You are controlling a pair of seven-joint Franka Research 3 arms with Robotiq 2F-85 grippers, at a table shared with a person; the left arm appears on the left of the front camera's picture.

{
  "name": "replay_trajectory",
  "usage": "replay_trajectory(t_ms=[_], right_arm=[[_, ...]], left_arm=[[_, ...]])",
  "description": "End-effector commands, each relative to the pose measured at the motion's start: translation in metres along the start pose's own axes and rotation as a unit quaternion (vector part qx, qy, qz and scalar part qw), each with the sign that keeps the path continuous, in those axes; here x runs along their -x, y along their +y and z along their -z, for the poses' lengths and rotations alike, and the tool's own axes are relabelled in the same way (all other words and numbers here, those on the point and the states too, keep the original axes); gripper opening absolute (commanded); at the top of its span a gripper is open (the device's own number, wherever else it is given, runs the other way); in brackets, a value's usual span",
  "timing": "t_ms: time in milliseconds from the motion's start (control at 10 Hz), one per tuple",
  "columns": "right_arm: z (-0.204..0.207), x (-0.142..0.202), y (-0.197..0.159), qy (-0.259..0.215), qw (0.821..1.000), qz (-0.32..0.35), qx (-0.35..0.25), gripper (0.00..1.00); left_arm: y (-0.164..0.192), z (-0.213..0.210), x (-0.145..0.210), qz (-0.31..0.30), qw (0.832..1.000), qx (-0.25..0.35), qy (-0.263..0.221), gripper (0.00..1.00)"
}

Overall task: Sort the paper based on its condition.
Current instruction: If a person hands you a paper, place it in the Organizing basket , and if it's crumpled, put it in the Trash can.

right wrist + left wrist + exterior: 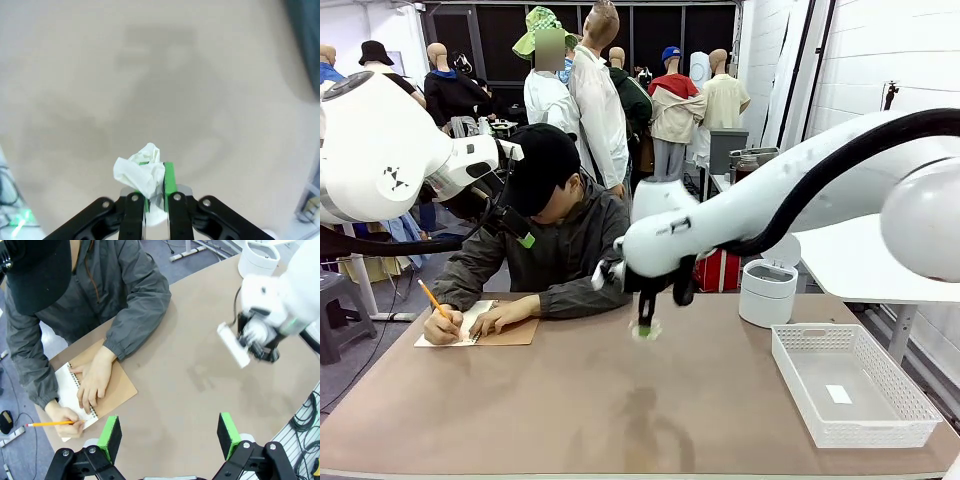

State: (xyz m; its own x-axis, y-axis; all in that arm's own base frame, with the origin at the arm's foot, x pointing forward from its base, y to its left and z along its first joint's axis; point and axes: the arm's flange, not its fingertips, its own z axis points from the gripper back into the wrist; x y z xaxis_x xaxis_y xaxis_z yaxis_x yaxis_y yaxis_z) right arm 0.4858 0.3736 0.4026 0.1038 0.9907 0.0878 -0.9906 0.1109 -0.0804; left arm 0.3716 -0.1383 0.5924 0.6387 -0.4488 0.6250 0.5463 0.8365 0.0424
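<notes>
A crumpled wad of white paper [141, 175] sits pinched between the green pads of my right gripper [156, 192], which is shut on it. From the front, that gripper [646, 322] hangs just above the middle of the brown table with the paper [646, 331] at its tip. My left gripper [169, 436] is open and holds nothing. It hovers high over the table's left part, above a person writing. In the front view the left gripper [516, 228] is up in front of the person's cap.
The person's hands rest on a spiral notebook [116, 388] with a brown cover [510, 333], one hand holding a yellow pencil [432, 298]. A white mesh basket [819, 331] stands at the right front. A white lidded bin [767, 292] stands behind it.
</notes>
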Motion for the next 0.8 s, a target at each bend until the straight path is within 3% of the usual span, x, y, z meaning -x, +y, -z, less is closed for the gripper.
replay_trajectory(t_ms=[0,400,600,700], right_arm=[[-0.043,0.036,-0.019,0.018,0.997,0.052,0.053,0.15],[-0.095,0.065,-0.076,0.058,0.982,0.128,0.125,0.15],[-0.103,0.064,-0.071,0.043,0.979,0.143,0.137,0.15],[-0.104,0.082,-0.078,0.040,0.984,0.119,0.128,0.15]], left_arm=[[0.001,-0.001,-0.001,-0.001,1.000,0.000,-0.001,1.00],[0.001,-0.001,-0.001,-0.001,1.000,0.000,-0.001,1.00],[0.001,-0.001,-0.001,-0.001,1.000,0.000,-0.001,1.00],[0.001,-0.001,-0.001,-0.001,1.000,0.000,-0.001,1.00]])
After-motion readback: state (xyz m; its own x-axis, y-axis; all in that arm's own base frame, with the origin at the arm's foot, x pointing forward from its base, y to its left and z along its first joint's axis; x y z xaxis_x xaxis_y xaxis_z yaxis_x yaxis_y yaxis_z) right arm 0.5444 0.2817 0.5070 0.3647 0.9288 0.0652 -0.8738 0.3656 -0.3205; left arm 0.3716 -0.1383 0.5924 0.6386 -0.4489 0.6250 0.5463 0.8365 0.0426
